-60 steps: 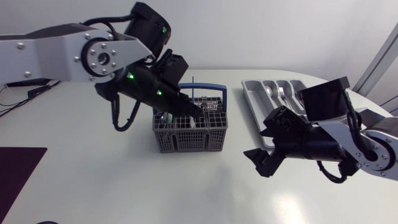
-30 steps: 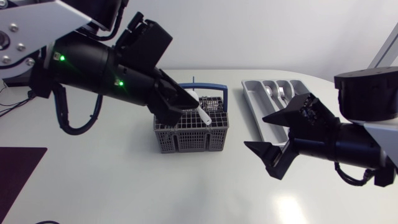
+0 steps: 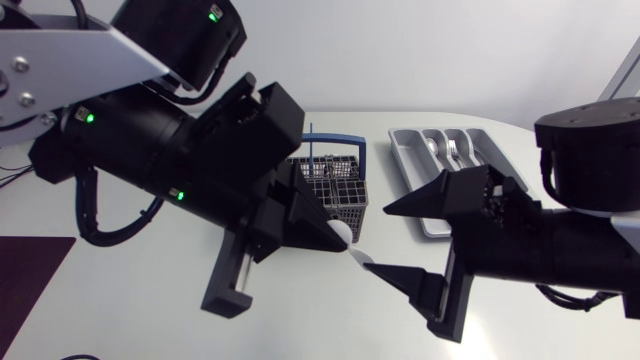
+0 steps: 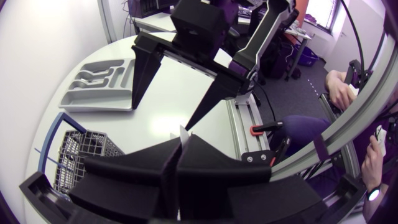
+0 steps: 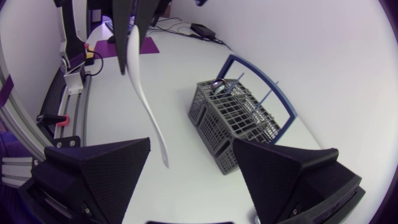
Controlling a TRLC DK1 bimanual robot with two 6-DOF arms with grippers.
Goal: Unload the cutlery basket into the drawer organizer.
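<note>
My left gripper is shut on a long white utensil, held high above the table in front of the grey cutlery basket. In the right wrist view the white utensil hangs down from the left gripper, its thin end just ahead of my right gripper. My right gripper stands open, its fingers above and below the utensil's free end without touching it. The grey drawer organizer lies at the back right. In the left wrist view the utensil's tip pokes out of the shut fingers.
The basket has a blue handle and still holds some cutlery. The organizer holds a spoon and a fork in its far compartments. A dark mat lies at the table's left edge.
The left gripper has lifted the white utensil out of the basket, up and to the front. The right arm has risen and swung left, bringing its open fingers to the utensil's end.
</note>
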